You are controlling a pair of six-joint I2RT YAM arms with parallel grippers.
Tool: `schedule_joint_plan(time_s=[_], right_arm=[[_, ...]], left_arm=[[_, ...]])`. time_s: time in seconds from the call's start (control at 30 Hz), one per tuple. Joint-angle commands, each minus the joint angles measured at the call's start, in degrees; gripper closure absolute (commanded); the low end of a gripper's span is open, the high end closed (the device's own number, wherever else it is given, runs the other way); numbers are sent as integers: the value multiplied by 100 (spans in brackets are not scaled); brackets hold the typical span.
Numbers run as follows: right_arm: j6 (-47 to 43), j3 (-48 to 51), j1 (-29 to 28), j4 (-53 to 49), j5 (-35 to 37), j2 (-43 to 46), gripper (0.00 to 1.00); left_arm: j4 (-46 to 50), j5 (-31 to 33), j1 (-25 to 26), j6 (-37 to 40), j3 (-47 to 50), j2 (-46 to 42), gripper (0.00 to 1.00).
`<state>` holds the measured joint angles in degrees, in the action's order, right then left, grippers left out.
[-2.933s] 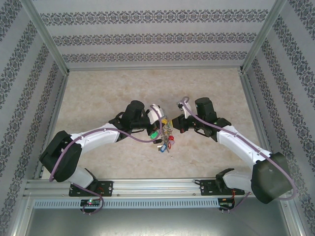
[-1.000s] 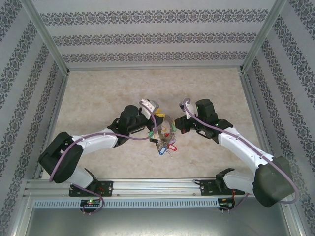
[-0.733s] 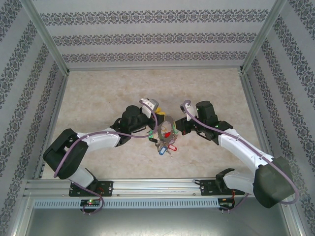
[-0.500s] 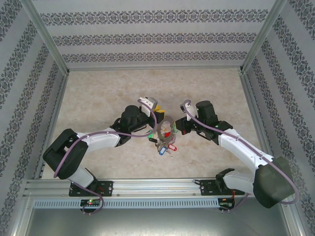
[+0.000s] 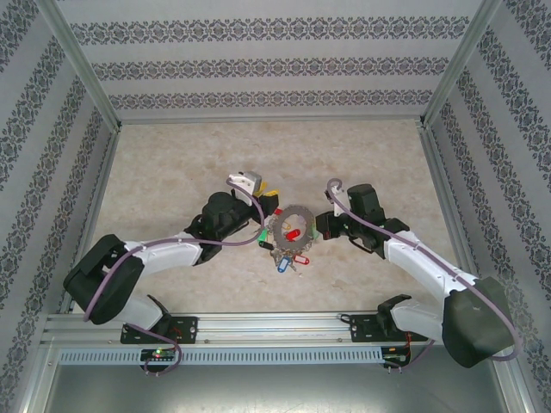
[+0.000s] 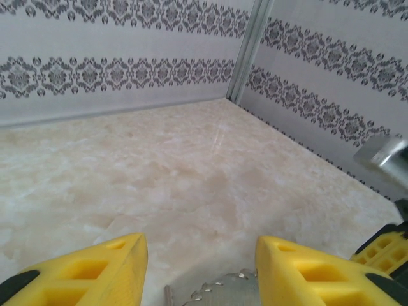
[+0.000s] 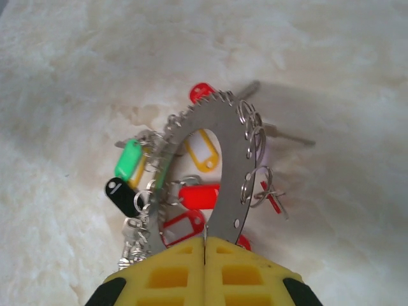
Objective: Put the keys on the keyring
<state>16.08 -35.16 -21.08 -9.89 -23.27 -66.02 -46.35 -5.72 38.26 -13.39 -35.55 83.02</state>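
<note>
A beige marbled table, boxed in by patterned walls, is seen from above with two arms meeting near its centre. The keyring, a grey toothed ring fringed with tagged keys, is pinched at its 3 o'clock rim by the right gripper, which is clamped tight on the metal. The left gripper is set at the ring's 11 o'clock, spread wide and gripping nothing.

The coming move is judged to turn on that line-up. The ring lies at 5 o'clock from the left gripper, its face turned nearly up to the overhead camera and its free rim just beside the spread fingers. The left arm is thus the one placed for work on that side.

In the left wrist view a sliver of the keyring's toothed edge is caught at 6 o'clock, low between the yellow fingers, with bare table beyond.

In the right wrist view the ring is foreshortened to a narrow oval, its long axis running from 6 to 12 o'clock. The tags are picked out there: a green-tagged key at 9 o'clock, a red-tagged key inside the ring, a yellow tag and a black tag. Whether the green and red keys are already threaded cannot be told with confidence.
</note>
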Motion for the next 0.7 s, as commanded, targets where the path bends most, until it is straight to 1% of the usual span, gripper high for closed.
schedule_joint_plan(time_s=[0.0,0.17,0.37,0.5,0.57,0.67], right_arm=[[544,276,49,-60,172,156,100],[941,594,50,-68,264,323,100],[1358,904,34,-103,165,588,100],[1438,1075,-135,-130,-2,719,100],[1434,1098,-288,-159,-5,711,100],[1569,1109,-561,-376,294,704,100]], left_arm=[[-60,53,6,-14,102,-308,52],[-231,-48,10,-56,392,-444,49],[215,-556,9,-131,280,-455,49],[94,-893,7,-160,374,-461,50],[-104,-853,7,-197,551,-519,50],[-455,-706,6,-281,890,-692,50]])
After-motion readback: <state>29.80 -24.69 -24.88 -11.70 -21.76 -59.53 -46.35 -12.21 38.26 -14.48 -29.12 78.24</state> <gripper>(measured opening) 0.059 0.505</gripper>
